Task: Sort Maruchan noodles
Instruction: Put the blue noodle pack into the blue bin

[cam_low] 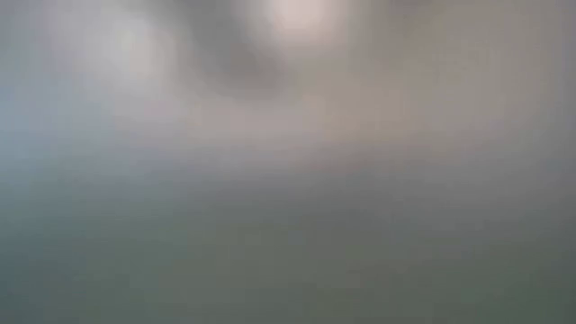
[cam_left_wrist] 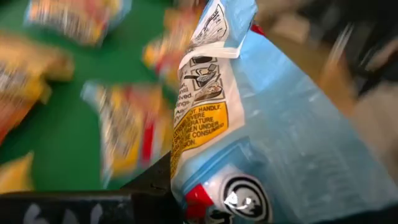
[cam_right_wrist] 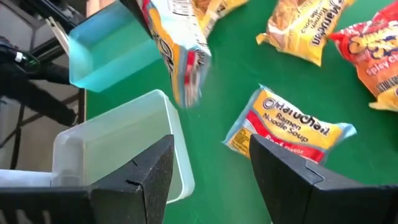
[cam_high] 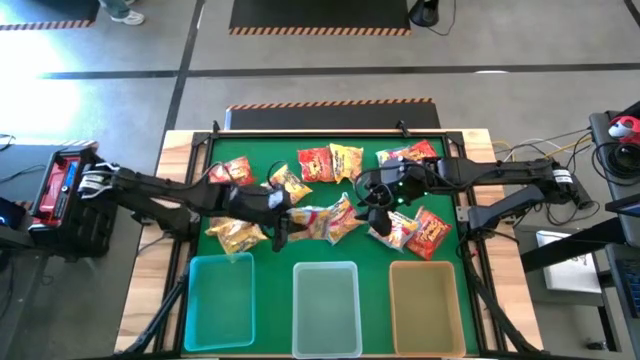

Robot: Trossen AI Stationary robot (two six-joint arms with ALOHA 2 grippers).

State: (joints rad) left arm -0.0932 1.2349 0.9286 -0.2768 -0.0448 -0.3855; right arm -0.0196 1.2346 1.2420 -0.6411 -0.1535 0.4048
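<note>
Several Maruchan packets, yellow, orange and red, lie scattered on the green mat (cam_high: pixel 300 262). My left gripper (cam_high: pixel 283 222) is near the mat's middle, shut on one packet (cam_left_wrist: pixel 249 124) with a light blue back; the right wrist view shows this packet (cam_right_wrist: pixel 180 56) in the air over the mat. My right gripper (cam_right_wrist: pixel 211 149) is open and hovers right of the middle (cam_high: pixel 375 200), above a yellow and red packet (cam_right_wrist: pixel 289 127) that lies flat on the mat. The low view shows only blur. My left gripper holds the packet by its end nearest the wrist (cam_left_wrist: pixel 186 199), and the packet itself hides most of the contact. One dark finger (cam_left_wrist: pixel 149 186) shows beside it. The packet hangs tilted below the gripper, lifted clear of the mat (cam_right_wrist: pixel 186 93).
Three bins stand in a row at the mat's near edge: a blue one (cam_high: pixel 222 300), a clear one (cam_high: pixel 327 305) and a tan one (cam_high: pixel 427 300). Loose packets lie at the far side (cam_high: pixel 330 162), at the left (cam_high: pixel 236 235) and at the right (cam_high: pixel 425 232). A wooden frame (cam_high: pixel 180 200) borders the mat.
</note>
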